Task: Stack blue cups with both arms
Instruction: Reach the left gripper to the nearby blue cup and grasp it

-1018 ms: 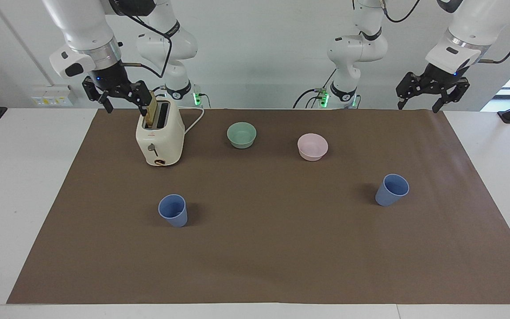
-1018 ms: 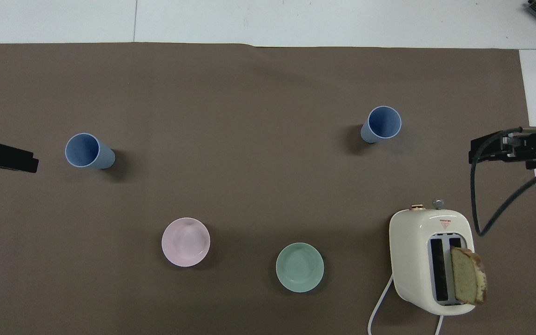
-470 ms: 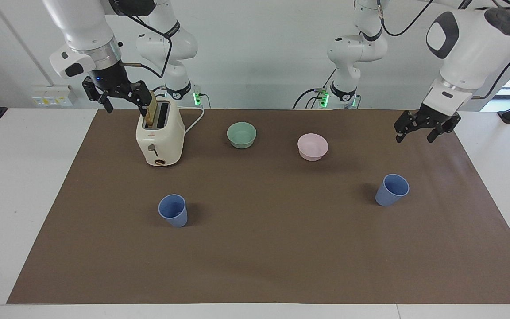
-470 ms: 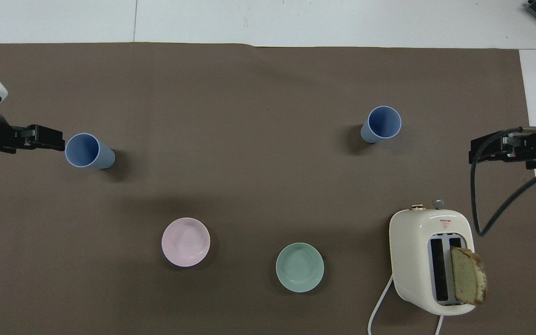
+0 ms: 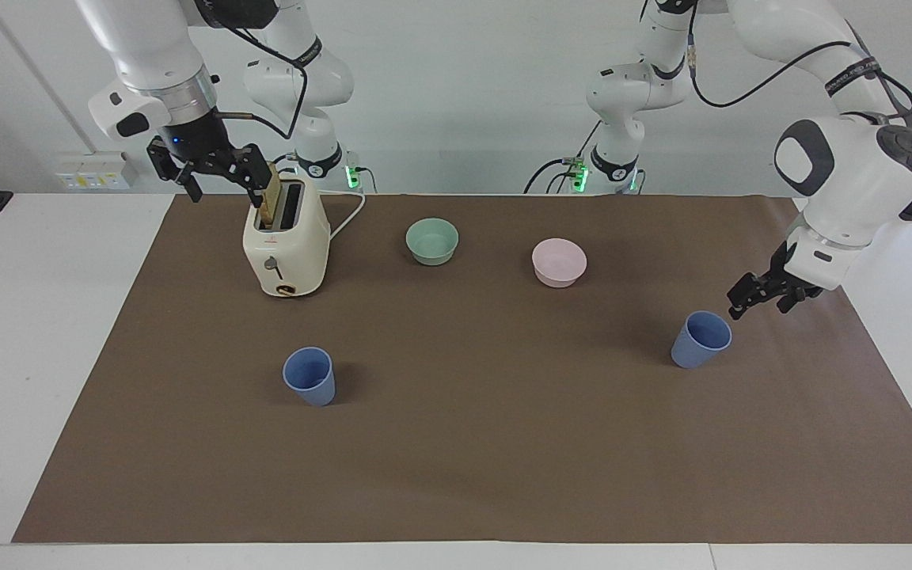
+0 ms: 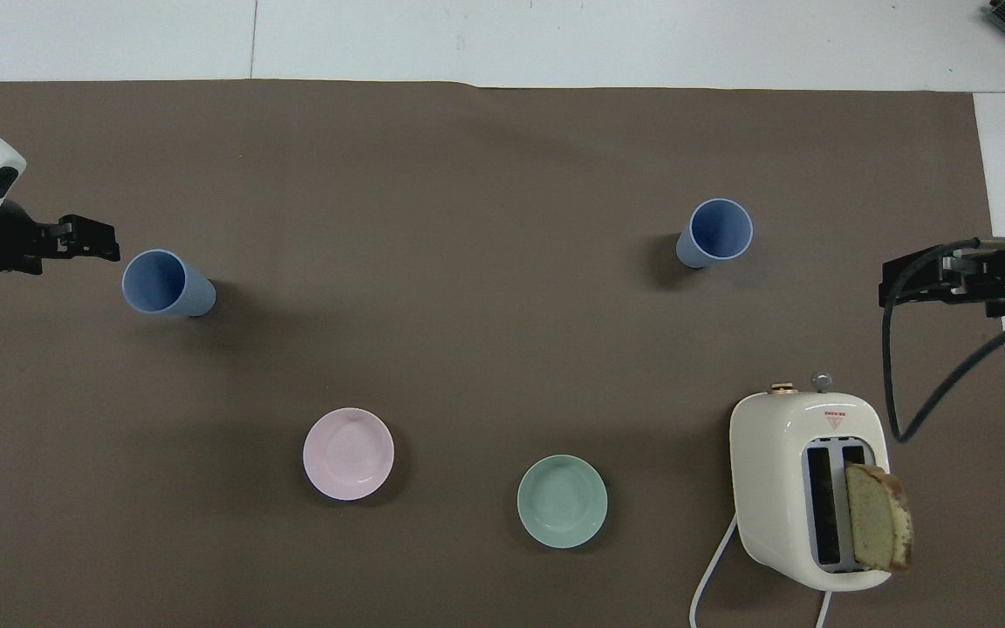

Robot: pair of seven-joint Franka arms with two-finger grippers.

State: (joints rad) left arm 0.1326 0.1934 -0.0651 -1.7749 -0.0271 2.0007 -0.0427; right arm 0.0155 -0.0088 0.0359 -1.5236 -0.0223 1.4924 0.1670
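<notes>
The left gripper (image 5: 765,294) has swung down from up near its base and now hangs just beside the rim of one blue cup (image 5: 700,339), on the side toward the left arm's end of the table, not touching it. Nothing else has shifted. Its fingers stand spread wide and hold nothing.

Taking the toaster (image 5: 286,241) as the landmark: the right gripper (image 5: 210,170) hovers high up beyond its lever end, waiting, fingers spread and empty. A slice of bread (image 6: 878,528) stands up out of the toaster's slot. The green bowl (image 5: 432,241) sits beside the toaster, toward the left arm's end, and the pink bowl (image 5: 559,262) next along that way. Farther from the robots than the toaster stands the second blue cup (image 5: 309,376), upright and untouched; the first cup is well apart from it, toward the left arm's end of the brown mat (image 5: 456,475).

The stacking has barely begun: neither cup is gripped or lifted, and both are left to pick up and nest.
</notes>
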